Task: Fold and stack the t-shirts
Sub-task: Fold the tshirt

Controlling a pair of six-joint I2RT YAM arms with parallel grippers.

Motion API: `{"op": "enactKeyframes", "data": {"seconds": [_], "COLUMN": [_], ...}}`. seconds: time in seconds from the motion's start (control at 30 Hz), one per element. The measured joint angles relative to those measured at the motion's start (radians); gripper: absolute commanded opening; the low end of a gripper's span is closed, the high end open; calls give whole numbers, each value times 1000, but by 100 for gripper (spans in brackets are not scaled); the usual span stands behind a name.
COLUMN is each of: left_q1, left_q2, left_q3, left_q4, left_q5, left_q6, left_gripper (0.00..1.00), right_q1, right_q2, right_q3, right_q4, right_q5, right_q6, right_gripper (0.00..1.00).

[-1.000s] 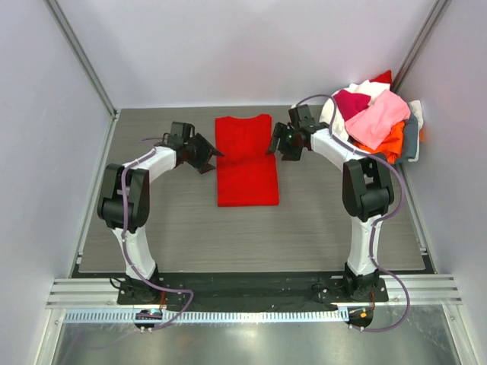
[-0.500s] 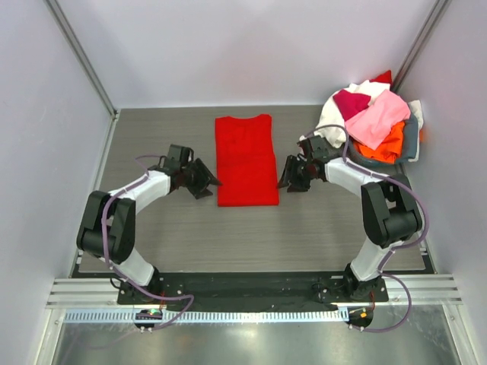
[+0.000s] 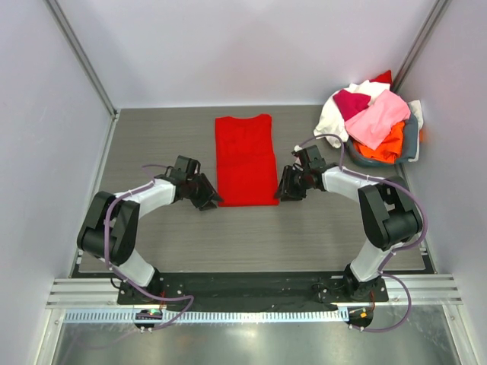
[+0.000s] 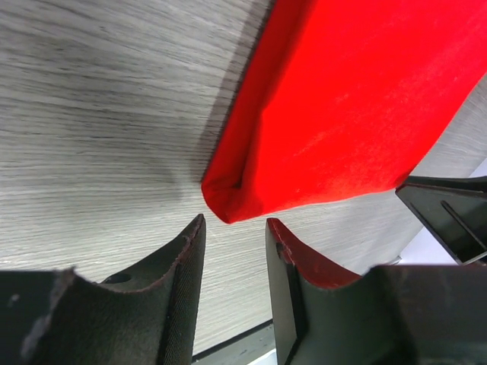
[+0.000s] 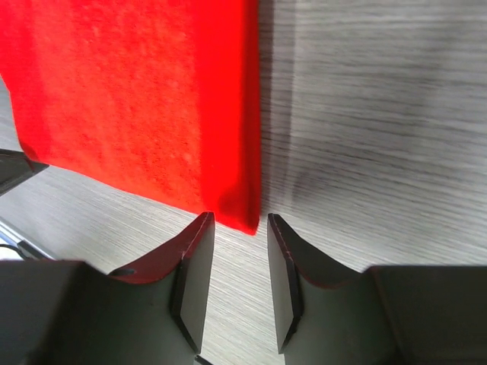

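Left gripper and right gripper have drawn back to the near corners of the red t-shirt, which lies as a long strip on the table. Both stand parted (nothing pinched); a crosswise fold is likely next.

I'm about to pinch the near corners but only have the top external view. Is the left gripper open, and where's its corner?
Observer: Open. In the left wrist view the near corner of the red t-shirt lies just ahead of the left gripper, not between its fingers.
Operator: And the right?
Observer: The right gripper is open too; its corner sits at the mouth of the gap.
Operator: Single layer on the left?
Observer: No, the cloth is folded over along that edge.
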Motion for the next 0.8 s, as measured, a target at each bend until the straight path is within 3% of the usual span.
{"op": "enactKeyframes", "data": {"seconds": [0.3, 0.6, 0.8], "left_q1": [-3, -3, -3], "left_q2": [7, 18, 16], "left_q3": [4, 21, 21], "left_q4": [9, 14, 10], "left_q5": [-18, -22, -22], "left_q6": [25, 38, 53], "left_gripper": [24, 0, 0], "right_q1": [1, 1, 1], "right_q2": [19, 36, 34], "right_q3": [11, 30, 30], "right_q4": [17, 19, 18], "right_q5": [-9, -27, -43], "right_q6": [-2, -6, -6], "right_gripper": [31, 1, 1]}}
